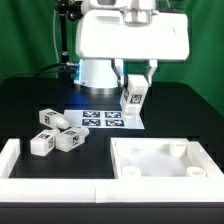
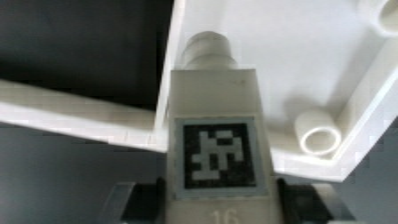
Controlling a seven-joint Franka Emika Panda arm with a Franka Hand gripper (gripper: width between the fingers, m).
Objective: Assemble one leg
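Observation:
My gripper (image 1: pixel 134 92) is shut on a leg (image 1: pixel 133 96), a stubby white block with a black-and-white tag, and holds it in the air above the edge of the white panel. In the wrist view the leg (image 2: pixel 217 130) fills the middle, held between my fingers (image 2: pixel 139 203), its round peg end pointing away. Past it lies the large white square panel (image 2: pixel 338 60) with a round corner socket (image 2: pixel 320 139). In the exterior view the panel (image 1: pixel 160 158) sits at the front right. Three more legs (image 1: pixel 57 132) lie at the left.
A white rail (image 1: pixel 60 170) runs along the front edge of the black table, with a raised end at the left. The arm's white base (image 1: pixel 95 72) stands at the back, behind the marker board.

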